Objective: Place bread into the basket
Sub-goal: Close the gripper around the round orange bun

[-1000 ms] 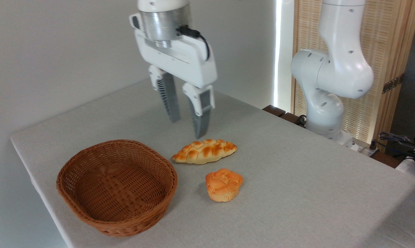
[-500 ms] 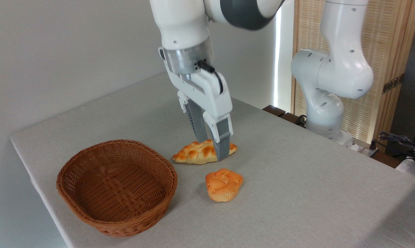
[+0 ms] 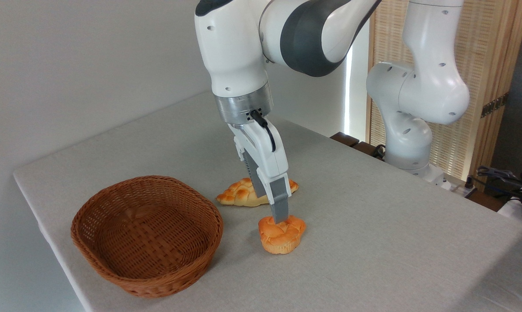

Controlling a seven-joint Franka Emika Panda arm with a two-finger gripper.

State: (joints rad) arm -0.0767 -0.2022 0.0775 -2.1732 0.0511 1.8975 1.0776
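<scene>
The bread, a small round orange bun [image 3: 283, 237] with a knotted top, sits on the grey table to the right of the basket. The reddish-brown wicker basket [image 3: 157, 284] stands empty at the front left. My gripper [image 3: 276, 211] points down just over the bun's top, turned edge-on to the camera. Its near finger [image 3: 279, 197] reaches the bun's upper edge in the picture, and the far finger is mostly in view to the left of it. The fingers stand apart with nothing held between them.
A longer braided golden loaf [image 3: 238, 195] lies just behind the bun, partly hidden by the fingers. The arm's white base [image 3: 408, 143] stands at the back right, with cables [image 3: 507, 177] and a slatted wooden screen beyond. The table's left edge runs close to the basket.
The gripper has come down and forward from high above the braided loaf to just over the bun, turning its wrist so the fingers line up edge-on. Both breads and the basket stayed put.
</scene>
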